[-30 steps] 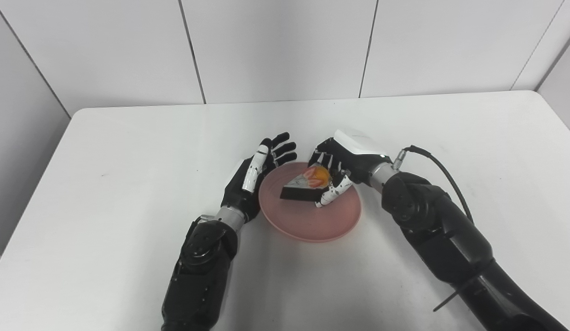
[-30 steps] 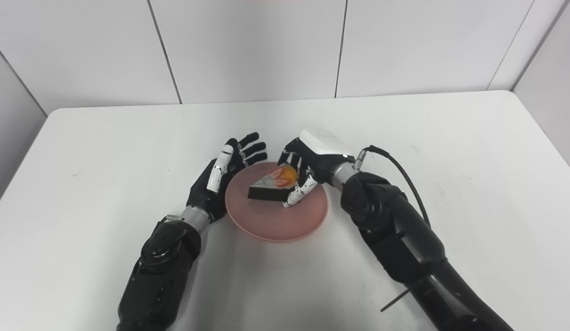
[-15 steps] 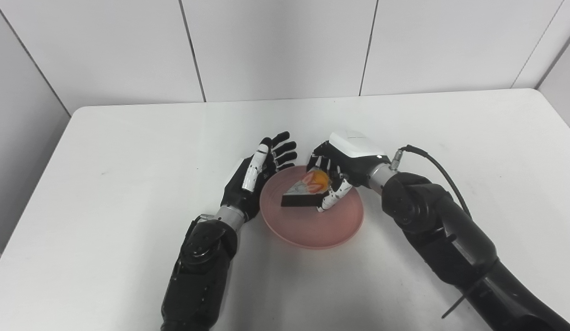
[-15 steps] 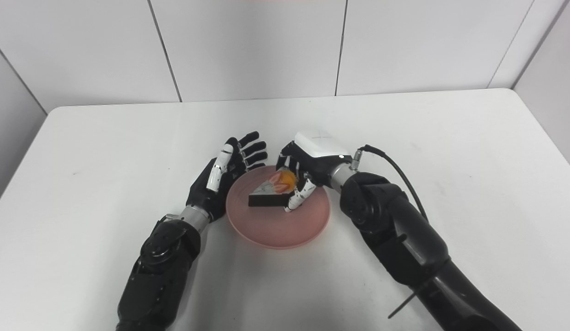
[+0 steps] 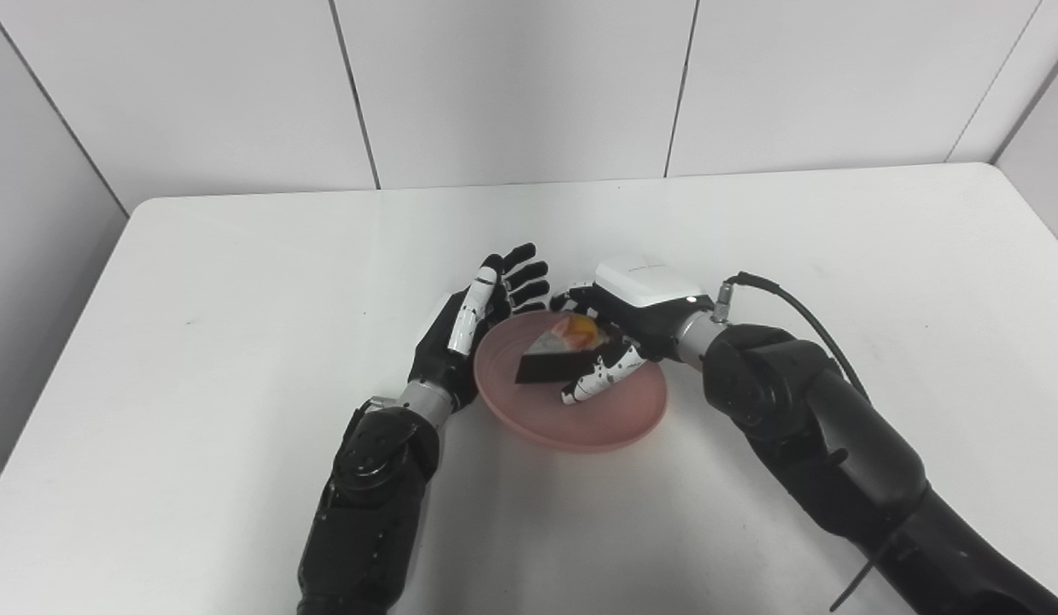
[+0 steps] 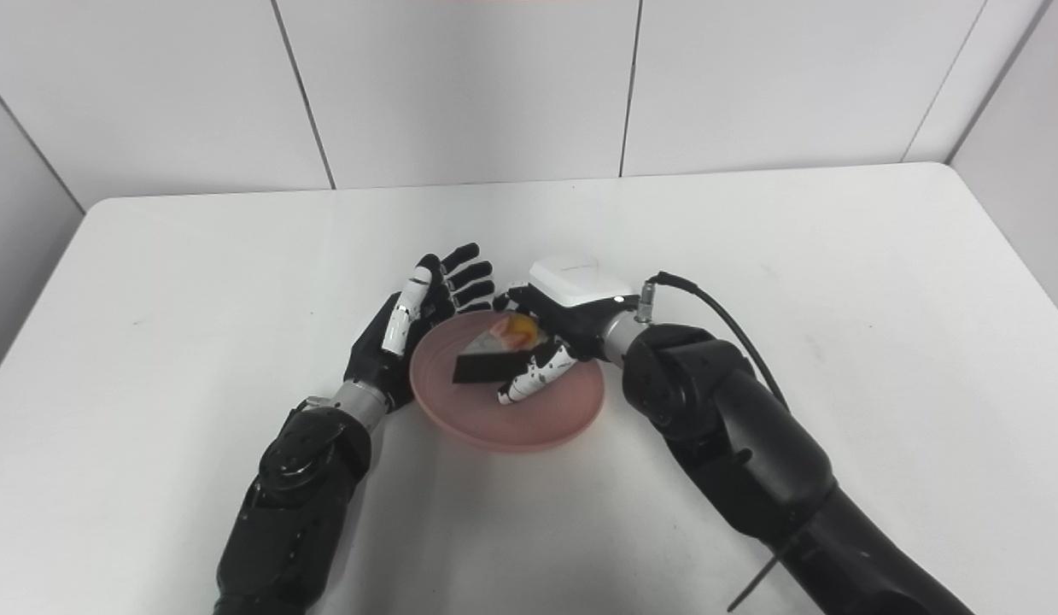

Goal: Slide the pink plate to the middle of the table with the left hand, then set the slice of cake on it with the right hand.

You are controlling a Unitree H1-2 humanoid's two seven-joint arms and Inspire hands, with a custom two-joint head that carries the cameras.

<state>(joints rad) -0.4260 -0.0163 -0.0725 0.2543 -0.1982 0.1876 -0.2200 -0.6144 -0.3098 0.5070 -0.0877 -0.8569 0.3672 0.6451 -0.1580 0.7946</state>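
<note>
Our left hand (image 5: 464, 337) rests open against the left rim of the plate (image 5: 618, 431), mid-surface, likely to steady it, while our right hand (image 5: 618, 329) reaches around the cake (image 5: 554, 359) on the plate.

From my seat the plate (image 5: 618, 418) sits near the middle of the table (image 5: 238, 256), with the slice of cake (image 5: 556, 357) on it toward its far left part. My left hand (image 5: 469, 329) stands just left of the plate at its rim. My right hand (image 5: 622, 329) reaches over the plate's far right edge, its fingers (image 5: 599, 380) against the slice's right end
</note>
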